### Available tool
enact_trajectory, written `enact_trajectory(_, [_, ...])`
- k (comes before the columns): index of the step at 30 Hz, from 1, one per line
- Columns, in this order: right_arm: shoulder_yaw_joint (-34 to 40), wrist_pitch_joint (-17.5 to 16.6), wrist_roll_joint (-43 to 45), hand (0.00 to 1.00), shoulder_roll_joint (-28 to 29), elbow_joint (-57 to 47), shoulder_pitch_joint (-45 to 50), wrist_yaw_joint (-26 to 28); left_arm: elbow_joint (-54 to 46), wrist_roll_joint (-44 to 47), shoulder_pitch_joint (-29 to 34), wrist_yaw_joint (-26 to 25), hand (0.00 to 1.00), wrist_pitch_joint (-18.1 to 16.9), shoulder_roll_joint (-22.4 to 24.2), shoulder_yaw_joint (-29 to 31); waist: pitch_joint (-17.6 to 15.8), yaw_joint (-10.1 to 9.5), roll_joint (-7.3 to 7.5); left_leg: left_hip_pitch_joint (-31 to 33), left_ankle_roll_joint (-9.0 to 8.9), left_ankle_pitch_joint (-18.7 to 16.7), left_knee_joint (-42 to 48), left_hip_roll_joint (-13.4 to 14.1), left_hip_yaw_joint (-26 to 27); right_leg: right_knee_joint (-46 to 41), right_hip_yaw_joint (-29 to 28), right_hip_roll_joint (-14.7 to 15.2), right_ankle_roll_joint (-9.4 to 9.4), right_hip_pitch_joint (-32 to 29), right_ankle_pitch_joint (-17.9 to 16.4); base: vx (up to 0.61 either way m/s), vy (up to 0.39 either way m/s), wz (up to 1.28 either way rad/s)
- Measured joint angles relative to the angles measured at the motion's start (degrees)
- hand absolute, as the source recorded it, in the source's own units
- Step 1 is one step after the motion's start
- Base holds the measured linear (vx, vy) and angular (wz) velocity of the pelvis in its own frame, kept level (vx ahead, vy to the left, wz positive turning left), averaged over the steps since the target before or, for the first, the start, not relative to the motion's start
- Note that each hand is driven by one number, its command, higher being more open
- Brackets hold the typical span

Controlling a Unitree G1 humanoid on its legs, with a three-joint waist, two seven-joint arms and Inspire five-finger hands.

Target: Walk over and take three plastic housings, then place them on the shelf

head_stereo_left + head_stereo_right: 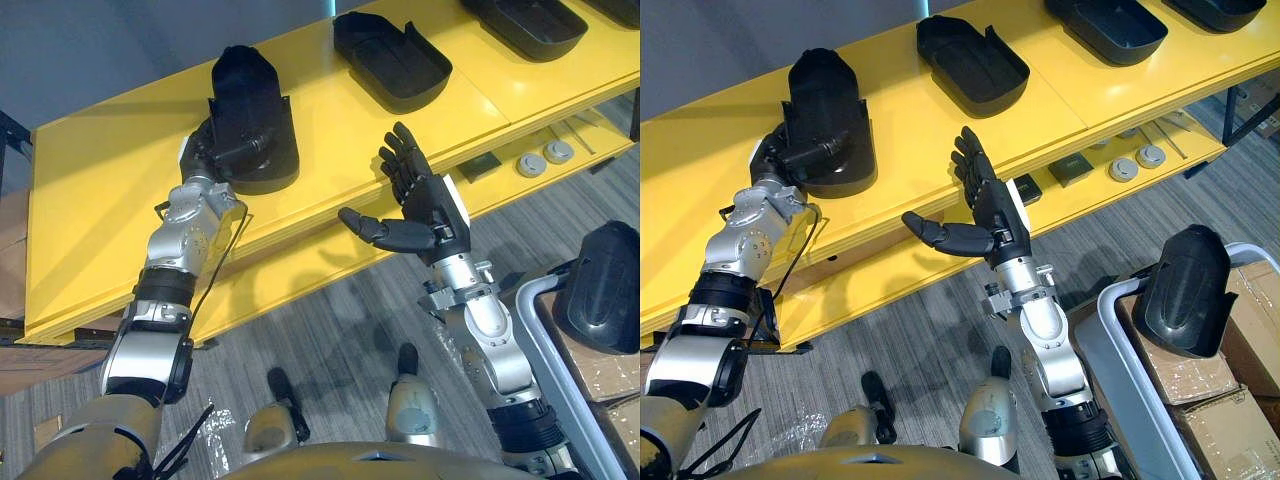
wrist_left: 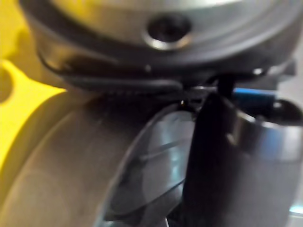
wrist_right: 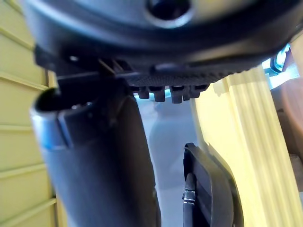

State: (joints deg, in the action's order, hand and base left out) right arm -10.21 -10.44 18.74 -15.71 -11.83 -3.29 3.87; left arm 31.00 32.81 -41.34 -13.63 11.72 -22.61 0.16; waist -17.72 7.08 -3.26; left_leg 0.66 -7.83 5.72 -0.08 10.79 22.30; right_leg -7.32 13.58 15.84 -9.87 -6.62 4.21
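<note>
The shelf (image 1: pixel 110 190) is a yellow two-tier unit running across the head views from 9 o'clock to 1 o'clock. The left hand (image 1: pixel 212 140) is at 11 o'clock, fingers and thumb opening at the near end of the first housing (image 1: pixel 250 90), a black plastic shell with its domed end pointing away from the robot and its rim on the shelf top. The left wrist view shows the curved surface of this housing right against the hand. The right hand (image 1: pixel 430 205) is at centre, just off 3 o'clock, above the shelf's front edge. It holds nothing: palm facing left, fingers straight and spread, thumb extended toward 9 o'clock. The second housing (image 1: pixel 392 62) lies hollow side up on the shelf top at 12 o'clock, apart from the first. The third housing (image 1: pixel 522 22) lies beyond it at 1 o'clock, partly cut off by the view edge. A fourth housing (image 1: pixel 1185 290) stands at 4 o'clock, inside the grey bin (image 1: pixel 1118 370), beside cardboard boxes (image 1: pixel 1230 400). Two round discs (image 1: pixel 558 152) lie on the lower tier at 2 o'clock.
</note>
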Motion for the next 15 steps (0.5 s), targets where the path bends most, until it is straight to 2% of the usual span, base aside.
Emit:
enact_trajectory(6, [-2.59,0.07,0.82,1.0,0.24,-0.42,-0.02,-0.99,4.81,-19.66,-4.45,-7.22,1.0,4.21,-1.05,0.93,-0.25,0.91,0.37,0.01,0.06,0.13,-0.09,-0.02,0.03,0.41,-0.05,-0.06,-0.03,0.09,0.23,0.0,0.0,0.0])
enact_trajectory(15, [-5.23,1.17,0.89,1.0,0.92,-3.74,0.06,-2.02,7.63,-31.1,-6.83,-7.87,1.0,9.93,-3.36,3.06,-0.28,0.98,0.43,-0.24,0.15,0.12,-0.08,-0.1,0.42,0.42,-0.62,-0.1,0.06,0.09,0.25,0.0,0.0,0.0])
